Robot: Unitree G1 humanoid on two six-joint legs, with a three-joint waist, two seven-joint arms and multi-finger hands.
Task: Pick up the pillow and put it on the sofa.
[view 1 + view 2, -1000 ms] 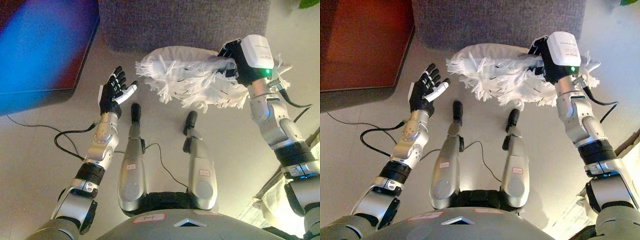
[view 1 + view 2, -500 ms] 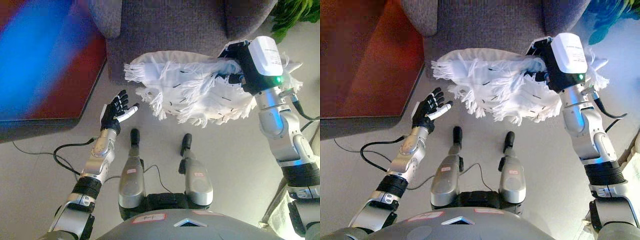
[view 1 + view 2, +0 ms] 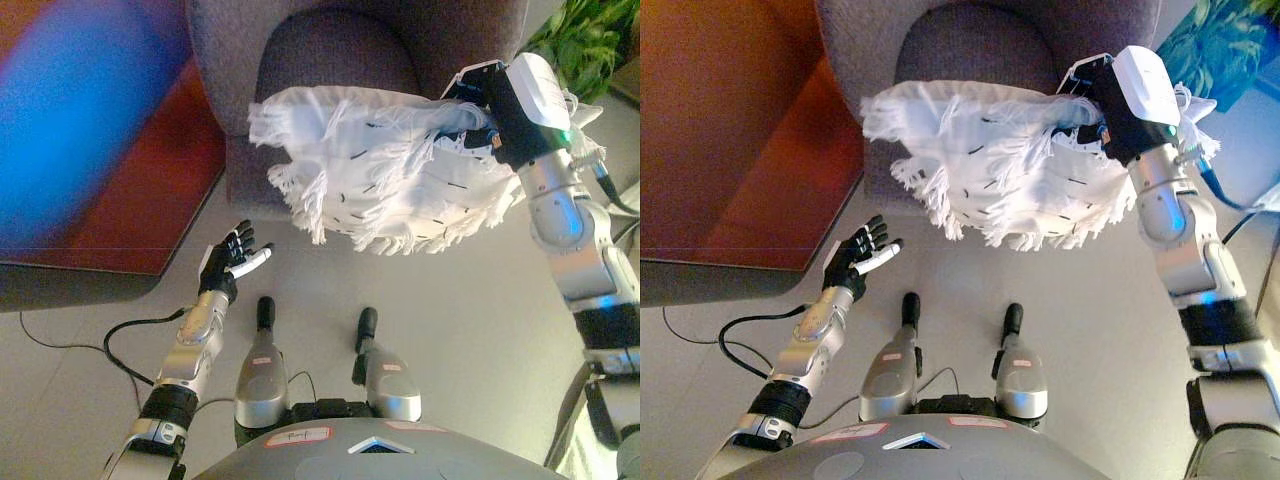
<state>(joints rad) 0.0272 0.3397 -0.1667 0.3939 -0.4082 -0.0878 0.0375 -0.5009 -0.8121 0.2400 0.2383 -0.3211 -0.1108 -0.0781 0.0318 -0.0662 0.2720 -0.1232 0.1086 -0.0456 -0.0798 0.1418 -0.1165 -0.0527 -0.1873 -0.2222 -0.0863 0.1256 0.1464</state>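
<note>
A white fringed pillow [image 3: 385,165] with small dark marks hangs in the air in front of the grey sofa [image 3: 335,55]. My right hand [image 3: 472,112] is shut on the pillow's upper right edge, its fingers buried in the cloth. The pillow's top overlaps the sofa's seat front, while its lower fringe dangles over the floor. My left hand [image 3: 228,270] stays low on the left, open with fingers spread, well clear of the pillow.
A reddish-brown low table or cabinet [image 3: 730,150] stands to the left of the sofa. A green plant [image 3: 580,40] shows at the upper right. Pale floor [image 3: 450,310] lies below the pillow.
The right hand has lifted the pillow higher and toward the sofa seat. The view has risen, showing more of the sofa. The left hand has stayed open and low.
</note>
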